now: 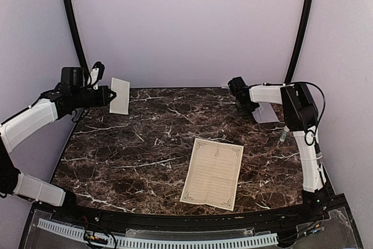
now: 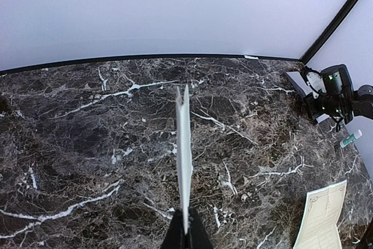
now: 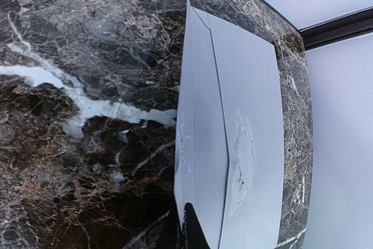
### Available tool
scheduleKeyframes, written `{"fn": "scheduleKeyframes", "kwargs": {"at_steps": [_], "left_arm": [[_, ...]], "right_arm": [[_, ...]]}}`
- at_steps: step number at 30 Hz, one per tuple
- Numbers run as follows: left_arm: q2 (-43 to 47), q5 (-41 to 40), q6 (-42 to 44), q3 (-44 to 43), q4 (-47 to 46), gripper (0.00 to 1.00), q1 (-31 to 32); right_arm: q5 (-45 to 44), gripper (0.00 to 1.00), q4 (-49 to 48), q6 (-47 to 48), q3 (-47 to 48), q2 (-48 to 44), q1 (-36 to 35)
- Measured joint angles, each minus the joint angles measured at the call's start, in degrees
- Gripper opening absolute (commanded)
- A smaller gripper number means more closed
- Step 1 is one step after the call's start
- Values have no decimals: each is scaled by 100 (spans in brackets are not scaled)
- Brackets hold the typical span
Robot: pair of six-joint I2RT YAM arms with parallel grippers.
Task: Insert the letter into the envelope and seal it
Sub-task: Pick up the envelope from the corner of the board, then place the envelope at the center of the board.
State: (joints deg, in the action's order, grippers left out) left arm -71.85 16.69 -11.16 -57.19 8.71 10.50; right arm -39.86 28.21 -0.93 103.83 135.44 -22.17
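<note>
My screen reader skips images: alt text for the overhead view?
Left pincer holds a folded off-white sheet at the marble table's back left; right pincer grips the envelope at back right. A bordered letter lies near the front.

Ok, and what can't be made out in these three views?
Left wrist: the pale sheet in the left gripper shows edge-on only; its faces are hidden.
Top view: that sheet is too small to show any print.
Right wrist: the envelope's near end and most of the right gripper are cut off by the bottom edge.
Top view: the small tube beside the right arm is too small to identify.
</note>
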Motion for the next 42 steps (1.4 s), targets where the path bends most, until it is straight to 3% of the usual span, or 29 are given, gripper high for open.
{"fn": "scheduleKeyframes", "kwargs": {"at_steps": [8, 19, 35, 42], "left_arm": [[-13, 0, 2, 0, -2, 0, 0], [-7, -11, 2, 59, -26, 0, 0], [396, -348, 4, 216, -155, 0, 0], [463, -433, -2, 278, -278, 0, 0]], "right_arm": [[439, 0, 96, -68, -157, -444, 24], [2481, 0, 389, -533, -566, -3320, -118], [4562, 0, 903, -1517, -1423, -4695, -2387], [4457, 0, 531, -2249, -1849, -4798, -3357]]}}
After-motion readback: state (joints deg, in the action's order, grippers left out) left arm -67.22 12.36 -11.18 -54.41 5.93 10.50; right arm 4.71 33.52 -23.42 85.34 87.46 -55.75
